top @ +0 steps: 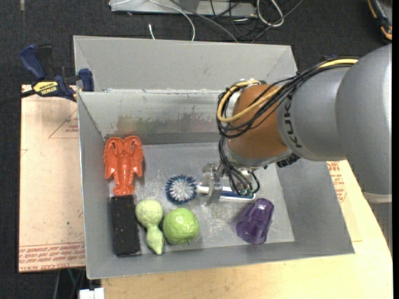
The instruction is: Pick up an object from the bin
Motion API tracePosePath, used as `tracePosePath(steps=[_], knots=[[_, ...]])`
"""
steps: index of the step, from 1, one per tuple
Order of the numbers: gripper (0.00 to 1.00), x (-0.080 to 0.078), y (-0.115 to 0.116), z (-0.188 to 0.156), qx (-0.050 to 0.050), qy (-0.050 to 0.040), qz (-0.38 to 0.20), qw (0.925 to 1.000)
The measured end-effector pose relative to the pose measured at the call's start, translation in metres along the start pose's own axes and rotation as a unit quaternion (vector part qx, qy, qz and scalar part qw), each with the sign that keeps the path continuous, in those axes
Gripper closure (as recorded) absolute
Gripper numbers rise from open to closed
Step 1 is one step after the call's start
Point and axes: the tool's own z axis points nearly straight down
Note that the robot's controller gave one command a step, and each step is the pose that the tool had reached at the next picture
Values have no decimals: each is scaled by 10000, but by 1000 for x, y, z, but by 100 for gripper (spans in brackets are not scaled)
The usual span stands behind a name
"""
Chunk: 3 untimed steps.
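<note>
My gripper (212, 189) hangs low over the middle of the bin floor, under the orange cover. Just left of it lies a small round blue and white spiky brush-like thing (181, 189), close to the fingertips. A translucent purple cup-shaped thing (255, 220) lies on its side to the lower right of the gripper. A green ball-like thing (180, 225) sits below the blue one. I see the brush-like thing's handle between the fingers.
An orange lobster toy (123, 164) lies by the left wall, with a black block (124, 225) below it. A pale green pear-shaped thing (150, 222) rests between the block and the green ball. The arm and cables cover the bin's right back part.
</note>
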Motion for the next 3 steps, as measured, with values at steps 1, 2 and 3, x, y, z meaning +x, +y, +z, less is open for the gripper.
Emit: tracePosePath(steps=[1,2,3], knots=[[100,0,0,0,-1,0,3,10000],[100,5,-2,-99,-3,21,8,10000],[100,5,2,-125,-3,-1,-14,10000]])
